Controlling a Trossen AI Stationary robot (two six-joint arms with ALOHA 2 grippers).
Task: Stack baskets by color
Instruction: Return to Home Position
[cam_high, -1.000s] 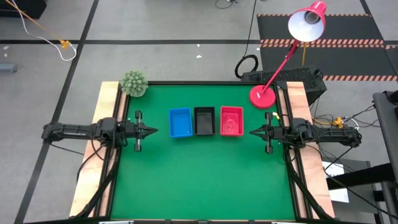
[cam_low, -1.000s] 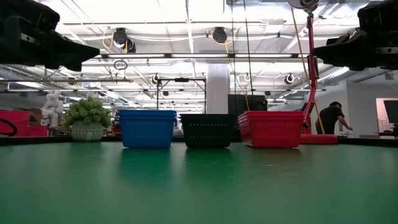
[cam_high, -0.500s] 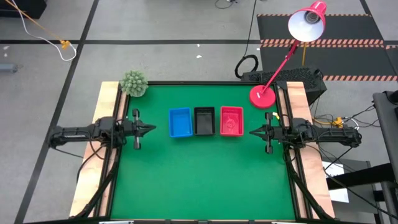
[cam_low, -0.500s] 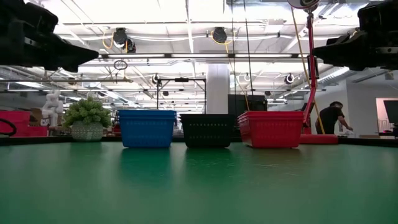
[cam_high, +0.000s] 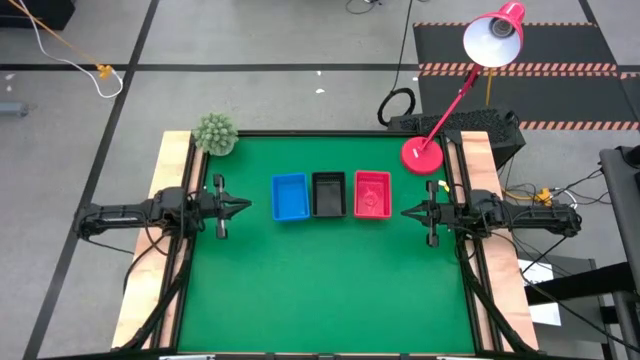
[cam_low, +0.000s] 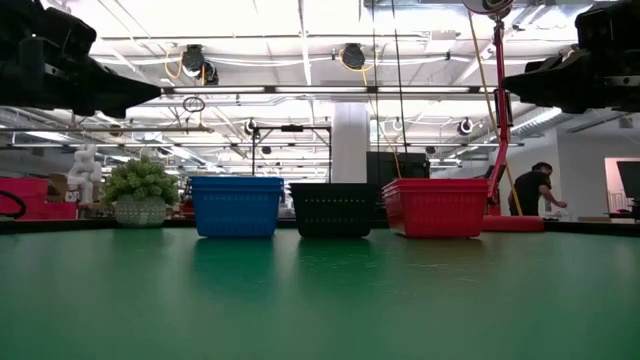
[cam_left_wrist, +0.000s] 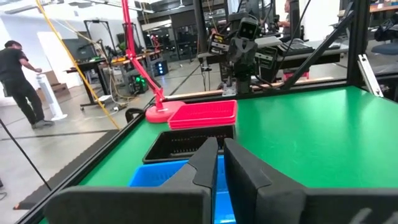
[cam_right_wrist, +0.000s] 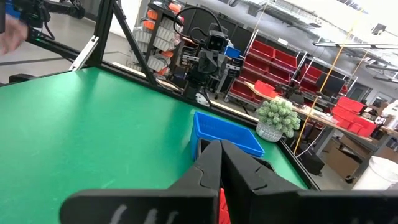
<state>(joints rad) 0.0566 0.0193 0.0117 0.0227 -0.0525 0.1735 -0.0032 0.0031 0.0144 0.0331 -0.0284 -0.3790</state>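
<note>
A blue basket, a black basket and a red basket stand side by side on their bottoms in a row across the middle of the green table. My left gripper hovers level at the table's left edge and points at the blue basket. The left wrist view shows only a narrow gap between its fingers. My right gripper hovers level at the right edge and points at the red basket. It is shut. Neither gripper touches a basket.
A small potted plant sits at the far left corner. A red lamp's round base stands at the far right corner, just beyond the red basket. The near half of the green surface lies free. A person stands in the room behind the table.
My left arm has settled back a little at the table's left edge. Its gripper has stayed over the same spot. The baskets and my right arm have not moved.
</note>
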